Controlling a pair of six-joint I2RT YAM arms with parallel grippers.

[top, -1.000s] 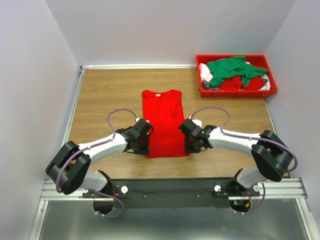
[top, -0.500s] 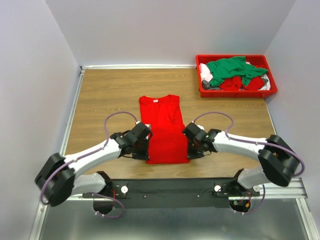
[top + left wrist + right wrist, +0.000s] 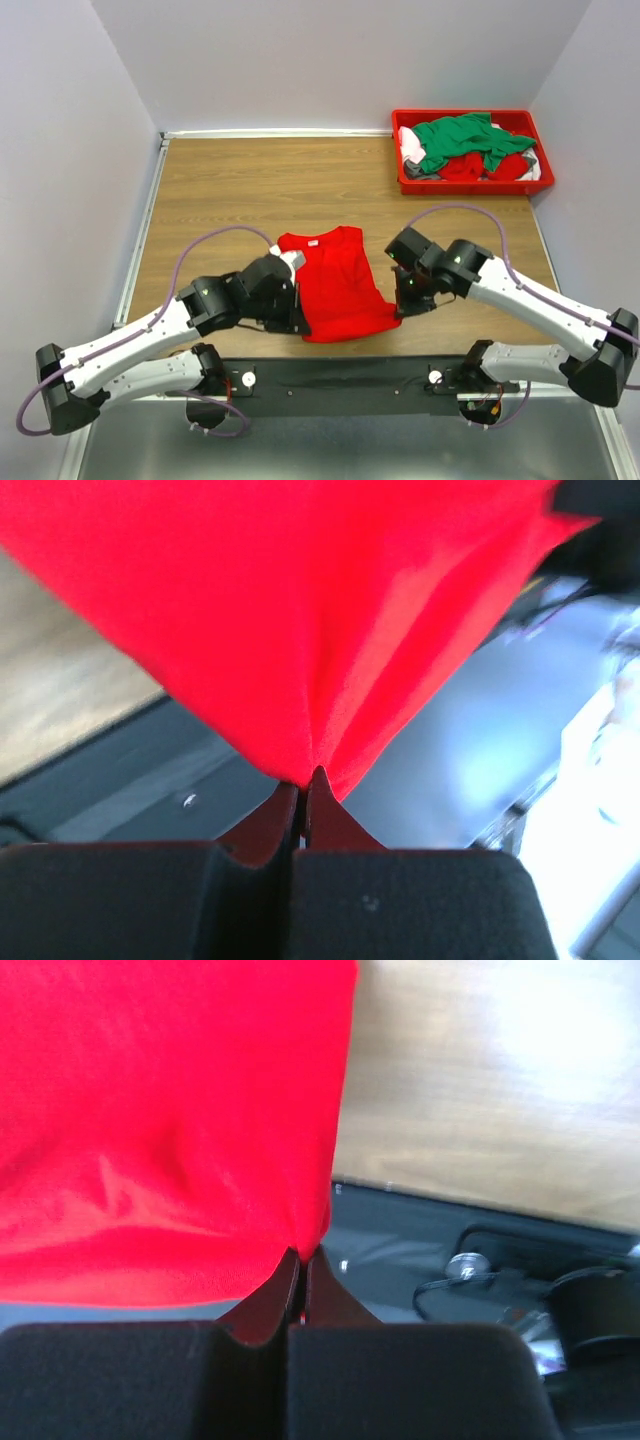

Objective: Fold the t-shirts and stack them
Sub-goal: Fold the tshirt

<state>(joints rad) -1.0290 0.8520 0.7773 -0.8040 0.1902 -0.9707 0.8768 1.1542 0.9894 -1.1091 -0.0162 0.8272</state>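
as the left end effector and right end effector each clamped a hem corner, red shirt lay near-centre on table, hem raised. step: fold; next likely needed corners carried evenly toward collar.

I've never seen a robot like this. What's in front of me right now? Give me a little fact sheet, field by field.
Surface: wooden table
Item being handled: red t-shirt, collar end away from the arms
Left gripper: shut, pinching the shirt's near left corner
Right gripper: shut, pinching the shirt's near right corner
Container: red bin, far right of the table
Bin contents: green shirt on top of red and white cloth
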